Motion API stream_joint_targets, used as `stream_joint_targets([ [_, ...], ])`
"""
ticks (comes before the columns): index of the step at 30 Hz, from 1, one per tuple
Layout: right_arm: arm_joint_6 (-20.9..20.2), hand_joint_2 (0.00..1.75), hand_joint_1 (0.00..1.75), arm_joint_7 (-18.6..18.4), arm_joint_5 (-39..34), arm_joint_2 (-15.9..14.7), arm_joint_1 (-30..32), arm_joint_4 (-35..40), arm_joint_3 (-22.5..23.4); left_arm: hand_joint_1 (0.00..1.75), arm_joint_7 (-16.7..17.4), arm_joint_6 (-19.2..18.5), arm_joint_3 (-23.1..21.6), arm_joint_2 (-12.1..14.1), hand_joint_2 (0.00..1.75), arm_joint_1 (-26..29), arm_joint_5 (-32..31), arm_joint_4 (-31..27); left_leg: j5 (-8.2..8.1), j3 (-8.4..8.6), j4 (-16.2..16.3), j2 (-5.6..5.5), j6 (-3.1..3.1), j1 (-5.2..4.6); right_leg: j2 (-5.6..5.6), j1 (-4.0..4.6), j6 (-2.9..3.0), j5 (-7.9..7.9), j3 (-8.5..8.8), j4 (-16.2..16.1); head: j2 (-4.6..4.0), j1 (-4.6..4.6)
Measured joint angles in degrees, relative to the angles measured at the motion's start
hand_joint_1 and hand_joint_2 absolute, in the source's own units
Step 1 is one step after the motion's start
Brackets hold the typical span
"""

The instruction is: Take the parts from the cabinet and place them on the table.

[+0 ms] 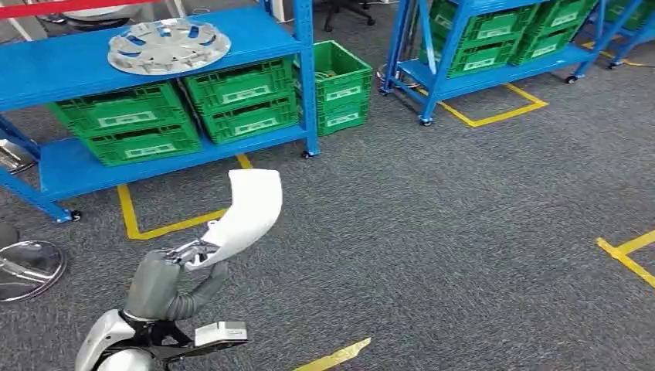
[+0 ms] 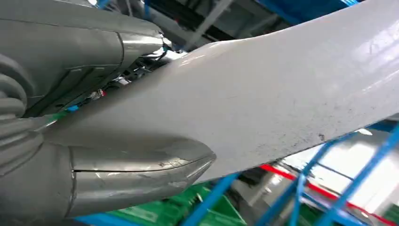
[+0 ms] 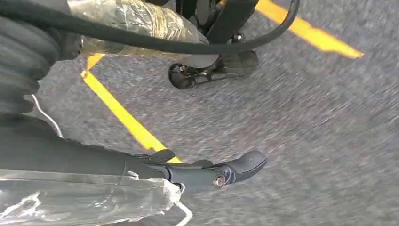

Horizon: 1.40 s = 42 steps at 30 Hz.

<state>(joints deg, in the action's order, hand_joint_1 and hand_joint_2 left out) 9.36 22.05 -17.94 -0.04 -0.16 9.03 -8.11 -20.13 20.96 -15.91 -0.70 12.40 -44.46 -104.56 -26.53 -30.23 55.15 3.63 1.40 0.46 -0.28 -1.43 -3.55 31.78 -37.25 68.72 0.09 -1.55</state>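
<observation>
My left hand [image 1: 193,253] grips the lower end of a white curved panel [image 1: 249,209] and holds it up over the grey carpet in front of the blue cabinet [image 1: 69,166]. Close up, the white panel [image 2: 263,103] runs across the left wrist view, with the grey thumb [image 2: 141,174] pressed against its face. A silver wheel cover [image 1: 168,45] lies on the cabinet's upper shelf. My right hand [image 3: 207,174] hangs over the floor, a dark finger stretched out and nothing in it.
Green crates [image 1: 239,97] fill the cabinet's lower shelf, and one more [image 1: 340,81] stands beside its post. A second blue rack [image 1: 494,77] with crates is at the back right. Yellow floor tape [image 1: 154,228] marks the carpet. A chrome disc base [image 1: 27,267] lies far left.
</observation>
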Motion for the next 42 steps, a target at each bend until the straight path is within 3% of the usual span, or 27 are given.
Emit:
stream_joint_targets([
  [2,0.07,1.75,0.0,0.0,0.11,0.0,-0.01,0.0,0.0,1.75,0.0,-0.31,0.15,-0.04,1.75,-0.04,0.68,0.22,-0.12,-0.16,0.58,1.21,-0.66,0.25,-2.43,-0.38,-0.53,-3.33,6.65,-10.35,0.0,0.02],
  [3,0.04,1.75,0.0,0.0,0.26,0.33,-0.31,0.02,-0.02,1.75,0.02,-0.43,0.37,-0.07,1.75,-0.07,0.76,0.24,-0.31,-0.41,0.97,1.61,-1.32,-0.31,-3.87,0.1,-0.18,-2.06,7.21,-11.77,0.0,0.25],
  [4,0.04,1.75,0.0,0.07,0.26,0.33,-0.44,0.04,-0.02,1.75,0.07,-0.57,0.44,-0.04,1.75,-0.16,0.98,0.26,-0.35,-0.39,1.25,1.99,-1.63,-0.31,-2.88,0.0,0.88,-2.7,7.2,-11.82,0.0,-0.09],
  [7,0.11,1.75,0.0,0.09,0.39,0.33,-0.01,0.02,-0.02,1.75,0.07,-2.1,0.74,-0.15,1.75,-0.3,2.84,0.46,-0.11,-0.23,1.15,3.22,-2.54,0.03,-1.48,0.3,2.32,-2.89,5.92,-11.46,0.0,-0.09],
  [8,0.15,1.75,0.0,0.09,0.42,0.35,0.01,0.02,-0.02,1.75,0.04,-2.25,0.9,-0.15,1.75,-0.44,3.37,0.57,-0.92,-0.42,1.64,1.33,-3.3,0.35,-1.07,0.12,2.83,-3.22,6.44,-11.57,0.0,-0.13],
  [10,0.28,1.75,0.0,0.09,0.61,0.37,-0.14,0.02,-0.02,1.75,-0.96,-2.34,1.44,-0.24,1.75,-0.39,4.96,0.74,-5.97,-2.68,7.58,-2.29,-3.3,0.34,-0.09,0.23,3.65,-3.77,5.85,-11.53,0.0,-0.26],
  [12,0.48,1.75,0.0,0.09,0.85,0.35,-0.26,0.02,-0.06,1.75,-1.94,-2.73,2.21,-0.39,1.75,-0.37,6.16,1.13,-10.34,-6.44,17.06,-3.08,-3.0,0.31,1.23,0.63,4.12,-4.13,5.25,-11.5,0.0,-0.26],
  [13,0.55,1.75,0.0,0.09,0.87,0.37,-0.23,0.02,-0.07,1.75,-2.19,-2.95,2.36,-0.42,1.75,-0.37,6.4,1.33,-10.79,-7.39,19.49,-3.12,-2.78,0.3,1.93,0.83,4.21,-4.27,5.08,-11.48,0.0,-0.22],
  [14,0.61,1.75,0.0,0.09,0.9,0.37,-0.12,0.02,-0.07,1.75,-2.21,-2.97,2.45,-0.44,1.75,-0.37,6.51,1.51,-9.76,-7.0,19.11,-3.14,-2.46,0.2,2.72,1.01,4.2,-4.39,5.02,-11.47,0.0,-0.24],
  [16,0.63,1.75,0.0,0.09,0.94,0.37,-0.04,0.02,-0.09,1.75,-2.27,-2.97,2.67,-0.52,1.75,-0.41,6.56,1.75,-4.65,-3.18,11.45,-3.78,-1.4,-0.13,4.39,1.41,4.17,-4.55,5.13,-11.44,0.0,-0.24],
  [17,0.63,1.75,0.0,0.09,0.94,0.41,-0.08,0.02,-0.11,1.75,-2.32,-2.97,2.71,-0.57,1.75,-0.44,6.58,1.79,-2.04,-0.89,6.53,-5.45,-0.65,-0.31,5.08,1.46,4.14,-4.62,5.22,-11.44,0.0,-0.26],
  [18,0.63,1.75,0.0,0.09,0.94,0.72,-0.16,0.02,-0.13,1.75,-2.34,-2.97,2.8,-0.57,1.75,-0.48,6.62,1.79,-1.8,0.41,3.79,-8.48,0.34,-0.4,5.63,1.36,4.0,-4.79,5.04,-11.45,0.0,0.0],
  [22,0.81,1.75,0.0,0.09,0.98,0.7,-0.09,0.02,-0.17,1.75,-2.43,-4.32,3.26,-0.85,1.75,-0.7,7.65,1.9,-1.81,0.59,1.73,-6.67,0.66,-0.62,8.15,1.03,2.39,-5.83,3.47,-11.52,0.0,-0.17],
  [23,0.87,1.75,0.0,0.09,0.98,0.52,-0.01,0.02,-0.2,1.75,-2.43,-4.85,3.37,-0.94,1.75,-0.78,8.15,1.9,-1.16,0.82,0.37,-5.55,0.25,0.38,7.79,1.14,2.3,-5.58,3.02,-11.11,0.0,-0.2],
  [24,0.9,1.75,0.0,0.15,0.98,0.52,0.0,0.02,-0.2,1.75,-2.47,-5.36,3.43,-0.96,1.75,-0.77,8.68,1.92,-0.95,0.89,0.03,-5.02,0.19,0.1,4.27,1.53,2.08,-4.26,1.99,-9.85,0.0,0.02],
  [25,0.9,1.75,0.0,0.17,0.98,0.57,-0.05,0.02,-0.22,1.75,-2.56,-5.68,3.6,-1.07,1.75,-0.7,9.37,1.94,-0.82,0.76,0.03,-4.33,0.35,0.07,2.29,1.38,1.76,-2.2,0.48,-6.67,0.0,0.65],
  [27,0.94,1.75,0.0,0.24,0.98,0.57,-0.34,0.02,-0.24,1.75,-2.62,-6.21,4.15,-1.05,1.75,-0.45,10.18,2.27,-0.83,0.6,0.07,-2.47,0.36,-0.16,0.8,0.97,1.22,1.91,-3.6,2.59,0.0,0.63],
  [28,1.05,1.75,0.0,0.26,0.98,0.57,-0.32,0.02,-0.24,1.75,-2.69,-6.21,4.35,-1.07,1.75,-0.44,10.29,2.38,-0.82,0.52,0.12,-1.62,0.35,-0.2,0.7,0.79,0.94,2.75,-4.83,5.54,0.0,0.68],
  [29,1.42,1.75,0.0,0.26,0.98,0.57,-0.26,0.02,-0.28,1.75,-2.8,-6.18,4.68,-1.11,1.75,-0.43,10.29,2.56,-0.82,0.54,0.13,-0.74,0.34,-0.2,0.57,0.66,0.71,2.09,-4.51,5.55,0.0,0.7],
  [31,2.6,1.75,0.0,0.28,1.09,0.57,-0.09,0.02,-0.33,1.75,-2.99,-6.07,5.16,-1.29,1.75,-0.45,10.21,2.78,-0.89,0.62,0.19,0.6,0.11,-0.17,-0.13,0.34,0.47,-1.72,0.04,-1.84,0.0,0.7],
  [32,3.5,1.75,0.0,0.48,1.14,0.57,-0.11,0.02,-0.35,1.75,-3.02,-6.01,5.33,-1.38,1.75,-0.46,10.01,2.8,-1.0,0.67,0.33,1.21,-0.11,-0.14,-1.33,0.28,0.41,-3.89,3.63,-7.83,0.0,0.66],
  [33,4.39,1.75,0.0,0.87,1.2,0.57,-0.28,0.04,-0.37,1.75,-3.02,-5.92,5.53,-1.42,1.75,-0.47,9.62,2.8,-1.14,0.71,0.63,1.7,-0.53,-0.31,-3.78,0.45,0.41,-3.37,5.62,-11.97,0.0,0.7],
  [34,5.46,1.75,0.0,1.44,1.4,0.7,-0.47,0.06,-0.46,1.75,-3.02,-5.84,5.81,-1.44,1.75,-0.44,9.25,2.8,-1.35,0.63,0.79,2.05,-1.01,-0.7,-4.1,0.54,1.35,-3.64,6.22,-11.9,0.0,0.63],
  [37,7.73,1.75,0.0,2.29,1.68,0.7,-0.4,0.04,-0.52,1.75,-3.02,-5.49,6.19,-1.6,1.75,-0.37,8.28,2.8,-1.22,0.76,0.88,3.5,-1.7,-0.56,-2.09,0.9,2.43,-3.8,5.0,-11.56,0.0,0.48],
  [38,7.91,1.75,0.0,2.34,1.75,0.7,-0.41,0.04,-0.52,1.75,-2.99,-5.38,6.31,-1.64,1.75,-0.39,8.17,2.8,-1.6,0.76,1.05,3.25,-2.29,-0.33,-1.51,0.69,2.98,-4.14,5.48,-11.8,0.0,0.52],
  [40,8.09,1.75,0.0,2.45,1.79,0.77,-0.49,0.04,-0.55,1.75,-2.95,-5.2,6.58,-1.64,1.75,-0.3,7.91,2.78,-5.21,-0.69,4.95,-1.83,-2.81,-0.11,-0.58,0.5,3.64,-4.54,5.19,-11.87,0.0,0.33],
  [42,8.22,1.75,0.0,2.49,1.81,0.77,-0.73,0.04,-0.55,1.75,-2.93,-5.14,6.75,-1.64,1.75,0.07,7.91,2.8,-10.44,-5.04,15.2,-3.1,-2.7,-0.09,0.88,0.66,4.0,-4.78,4.77,-11.84,0.0,0.33],
])
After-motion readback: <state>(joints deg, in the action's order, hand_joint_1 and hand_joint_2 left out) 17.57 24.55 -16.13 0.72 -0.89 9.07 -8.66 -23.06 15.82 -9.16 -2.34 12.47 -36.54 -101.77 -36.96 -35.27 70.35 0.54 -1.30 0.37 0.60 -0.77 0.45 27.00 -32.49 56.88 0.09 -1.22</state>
